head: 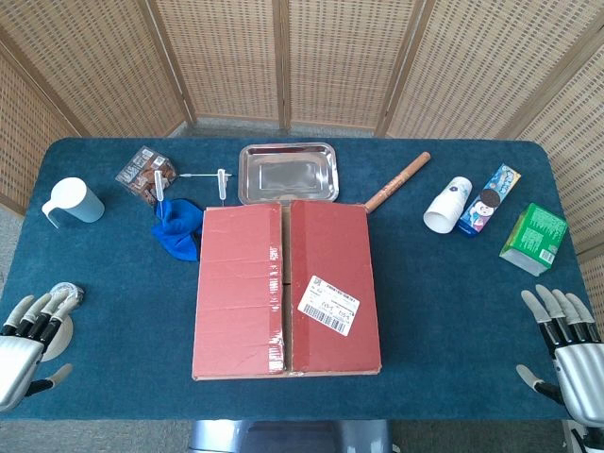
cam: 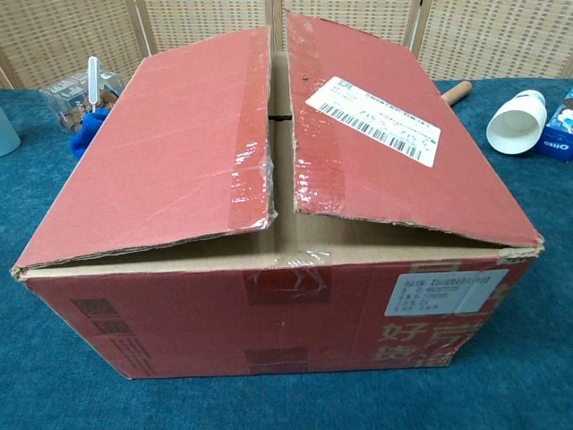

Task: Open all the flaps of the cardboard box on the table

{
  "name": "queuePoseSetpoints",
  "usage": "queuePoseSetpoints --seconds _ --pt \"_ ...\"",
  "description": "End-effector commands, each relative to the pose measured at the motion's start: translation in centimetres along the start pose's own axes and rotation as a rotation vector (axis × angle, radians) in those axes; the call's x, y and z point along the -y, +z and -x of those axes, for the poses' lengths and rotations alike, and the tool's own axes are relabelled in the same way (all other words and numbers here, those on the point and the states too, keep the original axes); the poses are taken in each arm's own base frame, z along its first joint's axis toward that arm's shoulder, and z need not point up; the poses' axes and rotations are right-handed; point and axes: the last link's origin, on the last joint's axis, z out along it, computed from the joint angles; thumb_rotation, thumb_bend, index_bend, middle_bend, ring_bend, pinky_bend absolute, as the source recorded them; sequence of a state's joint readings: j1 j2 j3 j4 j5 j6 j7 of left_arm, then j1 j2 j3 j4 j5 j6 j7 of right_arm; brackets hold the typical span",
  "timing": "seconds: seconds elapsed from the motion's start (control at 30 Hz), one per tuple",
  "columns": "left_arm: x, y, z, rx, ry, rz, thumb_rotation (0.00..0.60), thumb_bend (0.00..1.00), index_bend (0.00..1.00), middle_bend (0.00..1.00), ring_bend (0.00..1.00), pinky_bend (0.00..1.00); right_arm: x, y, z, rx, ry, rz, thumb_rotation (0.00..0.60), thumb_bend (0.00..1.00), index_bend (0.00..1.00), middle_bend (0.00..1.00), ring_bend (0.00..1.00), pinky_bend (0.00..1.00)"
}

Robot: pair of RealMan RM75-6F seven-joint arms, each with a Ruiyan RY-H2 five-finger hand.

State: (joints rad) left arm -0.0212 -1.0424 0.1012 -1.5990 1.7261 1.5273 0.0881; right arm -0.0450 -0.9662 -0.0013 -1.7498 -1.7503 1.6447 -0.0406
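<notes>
A red cardboard box (head: 286, 288) stands in the middle of the blue table, filling the chest view (cam: 277, 224). Its two long top flaps, the left flap (head: 241, 288) and the right flap (head: 332, 283), lie nearly closed with a narrow gap between them, slightly raised in the chest view. A white shipping label (head: 328, 304) sits on the right flap. My left hand (head: 28, 335) hovers over the table's near left corner, fingers apart, holding nothing. At the near right corner my right hand (head: 566, 344) is likewise open and empty. Both are far from the box.
Behind the box lie a metal tray (head: 288, 173), a wooden rolling pin (head: 397, 181), a blue cloth (head: 179, 229) and a snack packet (head: 145, 174). A mug (head: 73, 201) stands far left. A paper cup (head: 447, 205), an Oreo box (head: 490, 199) and a green carton (head: 533, 238) sit right.
</notes>
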Motion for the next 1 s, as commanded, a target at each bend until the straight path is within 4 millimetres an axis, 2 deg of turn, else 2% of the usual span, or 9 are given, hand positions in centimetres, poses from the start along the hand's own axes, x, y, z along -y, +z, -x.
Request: queuePoseSetpoints --seconds 0.03,0.53,0.7,0.87,1.0 --pt "0.1 0.1 0.1 0.003 -0.003 -0.004 0.6 0.0 0.0 0.0 0.0 0.0 0.1 0.1 0.2 0.013 0.0 -0.005 0.6 0.0 0.0 0.0 0.0 0.0" --pt "0.4 0.6 0.5 0.026 -0.016 -0.012 0.6 0.0 0.0 0.0 0.0 0.0 0.6 0.6 0.1 0.071 -0.002 -0.075 0.6 0.0 0.0 0.0 0.0 0.0" --pt "0.2 0.7 0.9 0.049 -0.02 -0.004 0.6 0.0 0.0 0.0 0.0 0.0 1.7 2.9 -2.9 0.083 -0.121 -0.187 0.6 0.0 0.01 0.0 0.0 0.0" --pt "-0.1 0.8 0.9 0.045 -0.018 0.006 0.6 0.0 0.0 0.0 0.0 0.0 2.4 4.2 -4.5 0.085 -0.172 -0.25 0.594 0.0 0.07 0.0 0.0 0.0" --pt "-0.3 0.7 0.9 0.041 -0.018 0.013 0.6 0.0 0.0 0.0 0.0 0.0 3.4 5.9 -5.4 0.097 -0.218 -0.341 0.518 0.02 0.09 0.0 0.0 0.0"
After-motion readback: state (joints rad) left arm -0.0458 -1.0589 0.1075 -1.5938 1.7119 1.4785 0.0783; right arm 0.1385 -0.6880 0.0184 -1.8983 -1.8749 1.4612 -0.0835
